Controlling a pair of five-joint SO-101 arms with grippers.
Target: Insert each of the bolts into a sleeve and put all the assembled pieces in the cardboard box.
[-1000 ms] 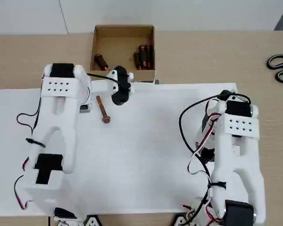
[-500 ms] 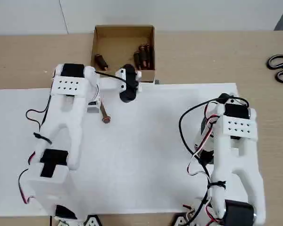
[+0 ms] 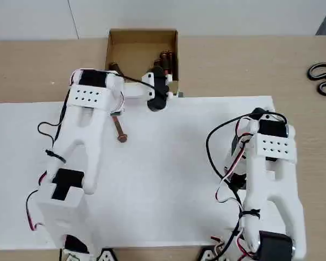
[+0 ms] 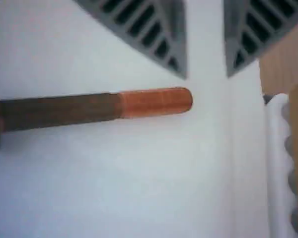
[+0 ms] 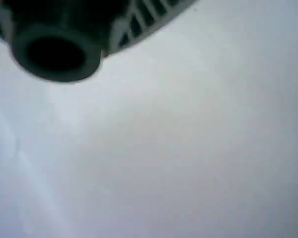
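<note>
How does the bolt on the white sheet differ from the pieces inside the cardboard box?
The bolt lies alone on the white sheet; the pieces lie inside the cardboard box. The bolt looks thinner, the pieces thicker and darker. Both are brownish and rod-shaped.

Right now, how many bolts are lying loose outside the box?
1. The bolt lies on the white sheet, partly under the left arm, near the box. Others may be hidden beneath the arms.

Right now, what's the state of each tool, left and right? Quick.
Left tool: open, empty; the bolt lies loose beside it.
Right tool: closed on a dark sleeve.
</note>
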